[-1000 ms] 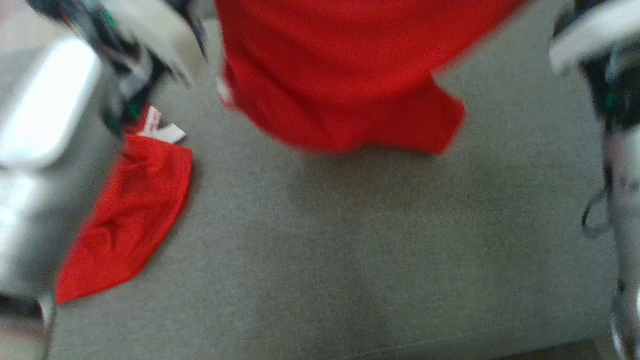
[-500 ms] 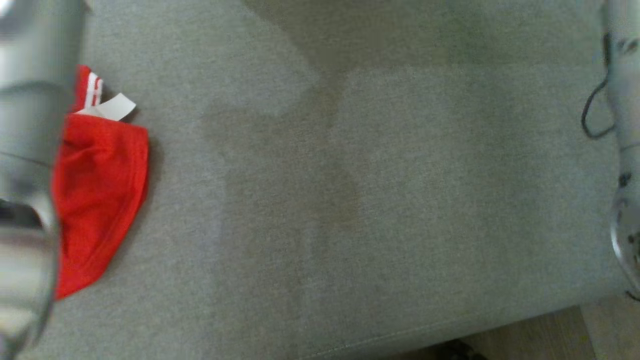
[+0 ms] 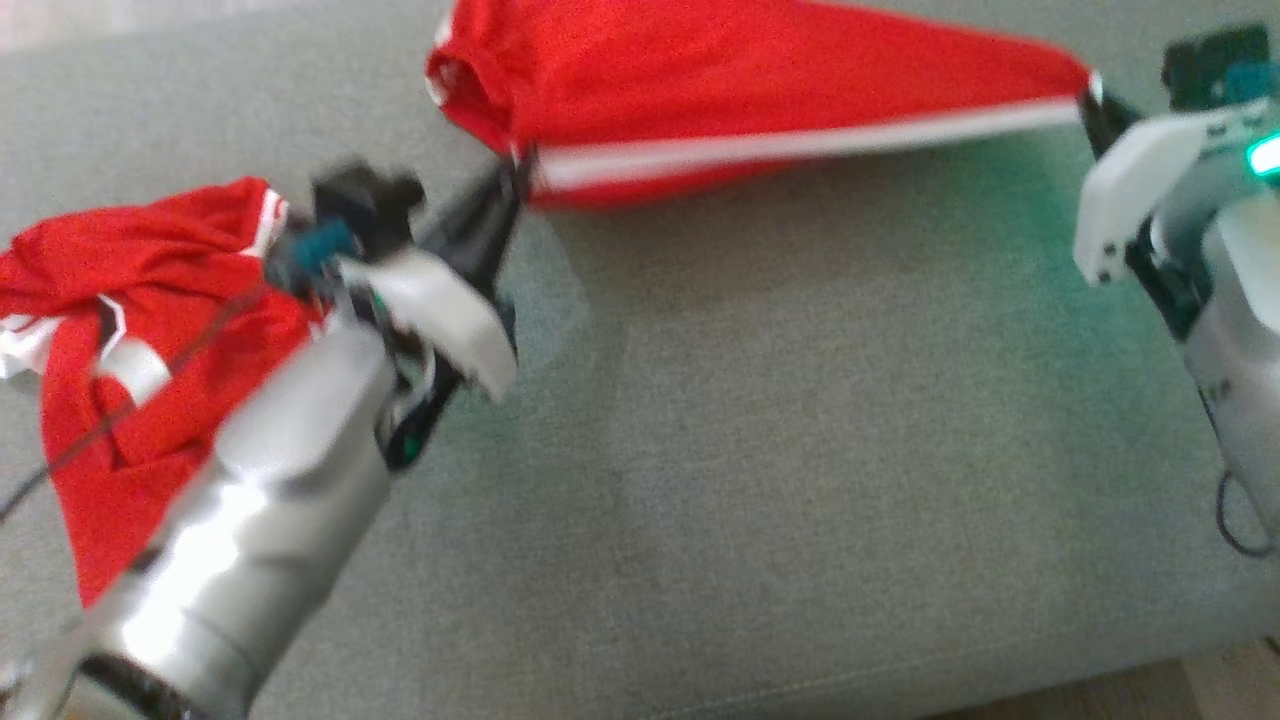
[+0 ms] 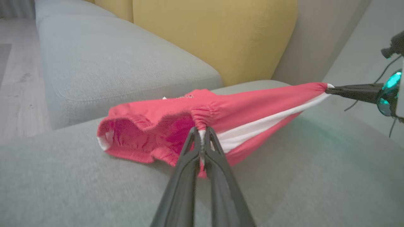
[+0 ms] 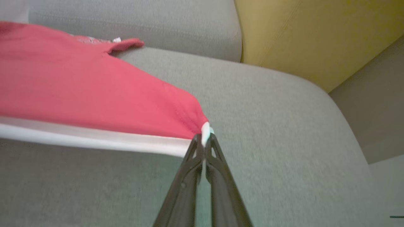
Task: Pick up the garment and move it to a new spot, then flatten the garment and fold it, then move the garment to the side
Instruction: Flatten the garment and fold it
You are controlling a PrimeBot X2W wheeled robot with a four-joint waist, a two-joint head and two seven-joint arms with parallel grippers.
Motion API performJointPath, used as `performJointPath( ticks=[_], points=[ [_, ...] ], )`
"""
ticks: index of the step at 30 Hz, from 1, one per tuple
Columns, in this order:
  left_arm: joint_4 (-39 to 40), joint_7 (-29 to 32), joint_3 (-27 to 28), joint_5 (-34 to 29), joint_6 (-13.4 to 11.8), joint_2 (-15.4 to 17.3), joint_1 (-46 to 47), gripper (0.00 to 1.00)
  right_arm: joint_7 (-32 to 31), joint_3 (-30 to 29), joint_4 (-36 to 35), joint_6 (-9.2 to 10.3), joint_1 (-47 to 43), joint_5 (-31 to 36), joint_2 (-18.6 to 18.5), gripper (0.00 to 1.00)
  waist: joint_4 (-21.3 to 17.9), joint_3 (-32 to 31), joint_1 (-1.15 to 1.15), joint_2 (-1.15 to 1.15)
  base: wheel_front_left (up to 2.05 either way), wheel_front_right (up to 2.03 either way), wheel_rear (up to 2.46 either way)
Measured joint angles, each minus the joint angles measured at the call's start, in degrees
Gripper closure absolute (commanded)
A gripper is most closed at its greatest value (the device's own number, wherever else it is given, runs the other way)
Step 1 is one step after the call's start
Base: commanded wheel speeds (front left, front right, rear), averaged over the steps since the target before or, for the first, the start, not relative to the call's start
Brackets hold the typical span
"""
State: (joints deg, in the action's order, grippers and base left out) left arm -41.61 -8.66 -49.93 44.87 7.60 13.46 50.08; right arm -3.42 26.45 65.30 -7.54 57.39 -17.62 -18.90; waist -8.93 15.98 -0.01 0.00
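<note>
The garment is bright red with one white stripe along an edge. The other cloth beside my left arm is red too, with white bands. The sofa seat is plain grey, its back cushion mustard yellow. My fingers are black.

Soft even light; head view motion-blurred; green glow on sofa near right hand.

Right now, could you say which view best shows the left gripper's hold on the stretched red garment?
The left wrist view: the left gripper pinches the garment's gathered edge, close and sharp. The head view blurs it; the right wrist view shows the right gripper's end.
</note>
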Motion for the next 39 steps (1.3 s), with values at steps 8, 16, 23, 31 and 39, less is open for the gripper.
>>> performJointPath(
  ticks=[8, 16, 23, 31, 39],
  points=[
    [4.48, -0.58, -4.16, -0.14, -0.48, 0.81, -9.25, 1.00, -10.71, 9.53, -8.96, 0.00, -7.63, -11.79, -7.38, 1.00, 0.64, -4.91, 0.00, 0.00, 0.00, 0.00, 0.00],
    [11.06, -0.89, -7.89, -1.01, -3.93, 0.79, -18.70, 1.00, -21.27, 14.50, -20.18, 0.00, -16.84, -23.05, -16.47, 1.00, 0.23, -10.45, 0.00, 0.00, 0.00, 0.00, 0.00],
    [18.95, 0.88, -9.65, -1.00, -7.33, 2.07, -24.64, 1.00, -24.31, 12.72, -29.55, 0.00, -25.48, -28.32, -22.57, 1.00, 0.04, -12.97, 0.00, 0.00, 0.00, 0.00, 0.00],
    [22.75, 1.54, -7.83, -1.08, -10.23, 2.69, -21.04, 1.00, -19.29, 4.03, -35.10, 0.00, -24.61, -23.46, -22.19, 1.00, 1.30, -10.42, 0.02, 0.00, 0.00, 0.00, 0.00],
    [18.84, 1.46, -5.33, -1.08, -11.12, 0.18, -13.24, 1.00, -16.15, -3.07, -36.05, 0.00, -16.80, -13.99, -16.70, 1.00, 3.43, -6.03, 0.02, 0.00, 0.00, 0.00, 0.00]
  ],
)
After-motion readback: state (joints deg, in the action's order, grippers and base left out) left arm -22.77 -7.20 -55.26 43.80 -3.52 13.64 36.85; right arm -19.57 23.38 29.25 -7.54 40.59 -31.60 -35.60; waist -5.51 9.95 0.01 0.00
